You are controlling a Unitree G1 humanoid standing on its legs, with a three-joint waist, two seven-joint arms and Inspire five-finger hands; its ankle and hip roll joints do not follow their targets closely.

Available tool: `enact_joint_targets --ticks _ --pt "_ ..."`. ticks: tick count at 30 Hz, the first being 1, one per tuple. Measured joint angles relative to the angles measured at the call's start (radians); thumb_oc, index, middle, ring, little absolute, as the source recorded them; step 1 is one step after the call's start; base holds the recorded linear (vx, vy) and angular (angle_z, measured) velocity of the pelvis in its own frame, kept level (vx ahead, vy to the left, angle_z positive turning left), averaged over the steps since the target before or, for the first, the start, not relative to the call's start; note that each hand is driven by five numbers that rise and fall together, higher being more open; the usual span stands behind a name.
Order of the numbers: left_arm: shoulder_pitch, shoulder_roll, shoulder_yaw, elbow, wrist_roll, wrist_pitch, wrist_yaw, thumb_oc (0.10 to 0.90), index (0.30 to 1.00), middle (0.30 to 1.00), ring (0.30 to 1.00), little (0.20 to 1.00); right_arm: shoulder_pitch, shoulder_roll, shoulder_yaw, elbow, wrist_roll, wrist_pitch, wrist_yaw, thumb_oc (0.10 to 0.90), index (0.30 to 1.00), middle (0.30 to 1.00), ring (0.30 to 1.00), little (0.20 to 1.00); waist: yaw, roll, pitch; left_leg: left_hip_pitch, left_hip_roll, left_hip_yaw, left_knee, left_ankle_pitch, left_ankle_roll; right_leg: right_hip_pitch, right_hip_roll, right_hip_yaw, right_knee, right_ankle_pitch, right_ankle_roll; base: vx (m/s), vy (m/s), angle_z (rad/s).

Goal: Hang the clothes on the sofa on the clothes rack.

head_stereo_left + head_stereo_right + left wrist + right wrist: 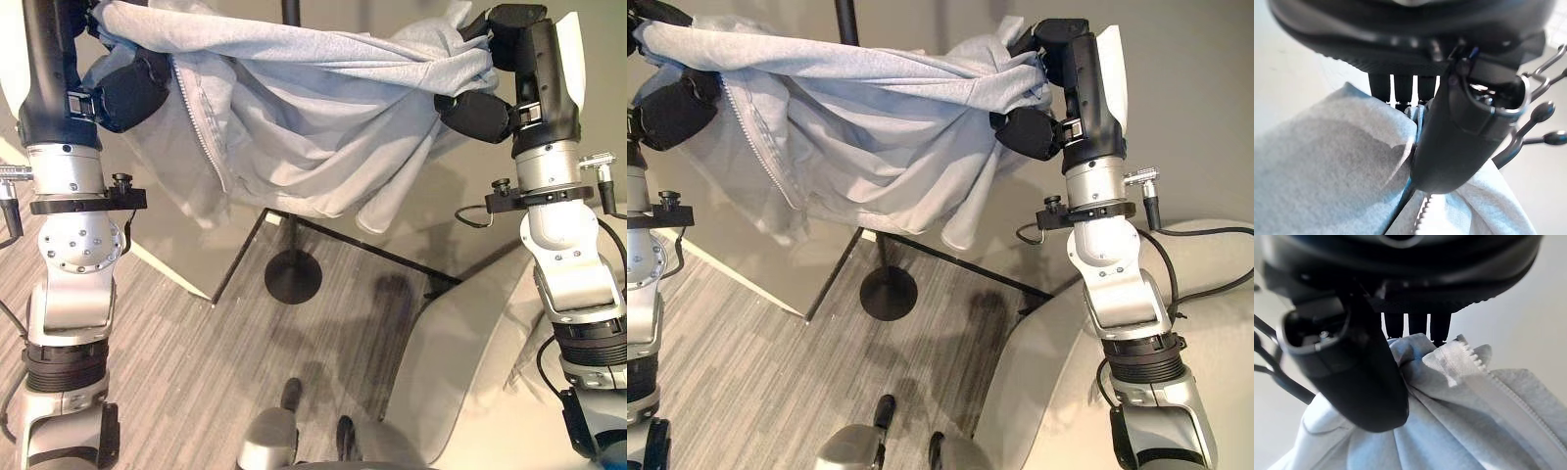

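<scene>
A light grey zip-up hoodie (294,127) hangs in the air, stretched wide between the two raised hands, well above the floor. The left hand (132,88) holds one bunched end of the garment high on the robot's left; its wrist view shows the fingers (1403,88) and the dark thumb curled round a fold of the grey cloth, with the zipper (206,132) teeth running out just beside the thumb. The right hand (480,113) holds the other end at about the same height on the robot's right; in its own wrist view the fingers (1418,325) and thumb pinch a gathered wad of fabric, and the white zipper tape lies across the cloth next to them. Between the hands the hoodie's top edge runs as a twisted band, while the body of the garment sags below it in loose folds, the open front with its zipper hanging nearer the left hand and a sleeve end drooping lowest toward the right. Behind the cloth stands the clothes rack (291,235), a thin dark pole rising past the hoodie's upper edge from a round black base on the striped grey floor (176,362). The pale sofa (1068,392) fills the lower right, beside the right arm. A light wall (1185,117) stands behind everything.
</scene>
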Motion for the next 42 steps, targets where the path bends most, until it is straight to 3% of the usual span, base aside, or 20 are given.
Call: enact_joint_targets --ticks 1,2,4,5,6,7,8,12,16,19,20,23,24,30,34,37,39,42 --pt "0.001 -0.005 0.011 0.0 0.0 -0.002 0.0 0.4 0.3 0.3 0.3 0.3 0.007 -0.005 -0.004 -0.004 0.0 -0.004 0.0 0.4 0.3 0.3 0.3 0.3 -0.008 0.006 0.0 -0.002 -0.008 0.005 0.0 -0.001 -0.001 0.023 -0.057 -0.032 -0.236 0.011 0.03 0.08 -0.041 -0.16" --pt "-0.004 -0.004 0.014 0.002 0.002 -0.007 0.0 0.4 0.3 0.3 0.3 0.3 0.01 -0.009 -0.004 0.0 -0.001 -0.007 0.0 0.4 0.3 0.3 0.3 0.3 -0.011 0.002 0.0 -0.004 -0.013 -0.008 0.0 -0.012 0.003 0.04 -0.063 -0.028 -0.418 0.026 0.052 0.05 -0.103 -0.16" --pt "-0.006 0.007 0.013 0.011 0.004 -0.016 0.001 0.4 0.3 0.3 0.3 0.3 0.015 -0.011 0.002 0.011 -0.014 -0.018 0.001 0.4 0.3 0.3 0.3 0.3 -0.015 -0.012 0.003 -0.01 -0.005 -0.02 -0.001 -0.01 -0.004 0.096 -0.058 -0.002 -0.707 0.072 0.095 -0.02 -0.098 0.29" --pt "0.0 0.016 0.01 0.011 0.003 -0.003 -0.016 0.4 0.3 0.3 0.3 0.3 0.015 -0.009 0.0 0.016 -0.014 -0.012 0.003 0.4 0.3 0.3 0.3 0.3 -0.025 -0.028 0.001 -0.004 -0.015 -0.038 -0.002 -0.013 -0.009 0.123 -0.063 -0.002 -0.731 0.116 0.091 0.02 -0.131 0.77" --pt "-0.001 0.01 0.006 0.01 0.003 -0.003 -0.018 0.4 0.3 0.3 0.3 0.3 0.013 0.007 -0.006 0.017 -0.013 -0.013 0.002 0.4 0.3 0.3 0.3 0.3 -0.017 -0.054 -0.005 0.011 -0.028 -0.061 -0.002 -0.026 -0.029 0.177 -0.06 -0.003 -0.733 0.191 0.067 0.03 -0.149 0.48" --pt "0.006 -0.012 0.024 -0.008 0.003 -0.007 -0.017 0.4 0.3 0.3 0.3 0.3 0.003 0.012 -0.004 0.025 -0.013 -0.017 0.005 0.4 0.3 0.3 0.3 0.3 0.029 -0.081 -0.014 0.022 -0.027 -0.058 -0.001 -0.047 -0.055 0.211 -0.056 -0.019 -0.757 0.235 0.084 0.04 -0.152 0.36" --pt "0.021 -0.067 0.047 -0.052 0.003 -0.01 -0.017 0.4 0.3 0.3 0.3 0.3 0.001 0.016 -0.005 0.034 -0.011 -0.03 0.006 0.4 0.3 0.3 0.3 0.3 0.032 -0.081 -0.015 0.024 0.016 -0.056 -0.001 -0.056 -0.073 0.225 -0.017 -0.038 -0.757 0.234 0.079 0.05 -0.141 0.14" --pt "0.051 -0.076 0.067 -0.06 -0.002 -0.022 -0.016 0.4 0.3 0.3 0.3 0.3 0.01 0.016 -0.027 -0.007 -0.006 -0.034 0.016 0.4 0.3 0.3 0.3 0.3 0.027 -0.084 -0.017 0.025 0.077 -0.068 -0.018 -0.064 -0.117 0.232 0.036 -0.065 -0.757 0.21 0.04 0.05 -0.115 0.19" --pt "0.053 -0.076 0.068 -0.066 -0.006 -0.034 -0.016 0.4 0.3 0.3 0.3 0.3 0.015 0.036 -0.061 -0.026 0.006 -0.037 0.024 0.4 0.3 0.3 0.3 0.3 0.014 -0.084 -0.019 0.025 0.079 -0.079 -0.018 -0.061 -0.122 0.241 0.035 -0.077 -0.757 0.208 0.036 0.04 -0.064 0.1" --pt "0.083 -0.084 0.079 -0.098 -0.017 -0.05 -0.018 0.4 0.3 0.3 0.3 0.3 0.054 0.159 -0.118 -0.073 0.034 -0.045 0.025 0.4 0.3 0.3 0.3 0.3 0.008 -0.09 -0.033 0.023 0.08 -0.085 -0.018 -0.06 -0.123 0.242 0.035 -0.085 -0.757 0.205 0.032 0.04 -0.038 0.09" --pt "0.12 -0.131 0.089 -0.133 -0.053 -0.072 -0.022 0.4 0.3 0.3 0.3 0.3 0.09 0.184 -0.137 -0.09 0.043 -0.057 0.034 0.4 0.3 0.3 0.3 0.3 0.008 -0.089 -0.042 0.023 0.078 -0.088 -0.019 -0.06 -0.124 0.243 0.032 -0.088 -0.757 0.204 0.03 0.04 -0.023 0.05" --pt "0.141 -0.168 0.09 -0.149 -0.086 -0.073 -0.035 0.4 0.3 0.3 0.3 0.3 0.122 0.257 -0.154 -0.117 0.082 -0.056 0.044 0.4 0.3 0.3 0.3 0.3 0.009 -0.087 -0.056 0.02 0.076 -0.09 -0.019 -0.06 -0.124 0.243 0.03 -0.091 -0.757 0.202 0.029 0.06 -0.033 0.05" --pt "0.172 -0.213 0.105 -0.183 -0.138 -0.075 -0.049 0.4 0.3 0.3 0.3 0.3 0.151 0.328 -0.168 -0.163 0.127 -0.058 0.053 0.4 0.3 0.3 0.3 0.3 0.005 -0.081 -0.065 0.02 0.077 -0.092 -0.02 -0.061 -0.126 0.243 0.03 -0.094 -0.757 0.202 0.028 0.06 -0.028 0.05" --pt "0.17 -0.32 0.136 -0.238 -0.261 -0.108 -0.069 0.4 0.3 0.3 0.3 0.3 0.154 0.353 -0.194 -0.227 0.189 -0.075 0.064 0.4 0.3 0.3 0.3 0.3 0.003 -0.052 -0.089 0.01 0.078 -0.099 -0.019 -0.065 -0.132 0.241 0.028 -0.106 -0.757 0.2 0.026 0.04 -0.014 0.07" --pt "0.149 -0.317 0.148 -0.236 -0.28 -0.125 -0.065 0.4 0.3 0.3 0.3 0.3 0.105 0.262 -0.201 -0.224 0.183 -0.078 0.059 0.4 0.3 0.3 0.3 0.3 0.001 -0.027 -0.118 0.008 0.079 -0.102 -0.019 -0.061 -0.128 0.24 0.029 -0.111 -0.757 0.198 0.024 0.01 -0.012 0.01" --pt "0.113 -0.271 0.155 -0.212 -0.278 -0.141 -0.056 0.4 0.3 0.3 0.3 0.3 0.026 0.163 -0.199 -0.172 0.179 -0.097 0.044 0.4 0.3 0.3 0.3 0.3 -0.003 -0.025 -0.123 0.008 0.08 -0.102 -0.018 -0.06 -0.129 0.24 0.03 -0.111 -0.757 0.198 0.024 0.01 -0.003 0.0" --pt "0.076 -0.206 0.153 -0.161 -0.273 -0.146 -0.056 0.4 0.3 0.3 0.3 0.3 -0.039 0.085 -0.178 -0.098 0.176 -0.105 0.042 0.4 0.3 0.3 0.3 0.3 -0.006 -0.027 -0.14 0.007 0.081 -0.102 -0.018 -0.06 -0.13 0.24 0.031 -0.111 -0.757 0.198 0.024 0.0 0.0 0.0" --pt "0.006 0.016 0.111 0.049 -0.221 -0.179 -0.019 0.4 0.3 0.3 0.3 0.3 -0.186 -0.069 -0.029 0.103 0.175 -0.131 0.026 0.4 0.3 0.3 0.3 0.3 -0.02 -0.032 -0.171 0.009 0.082 -0.102 -0.016 -0.056 -0.134 0.24 0.032 -0.112 -0.757 0.199 0.025 0.0 0.0 0.0"
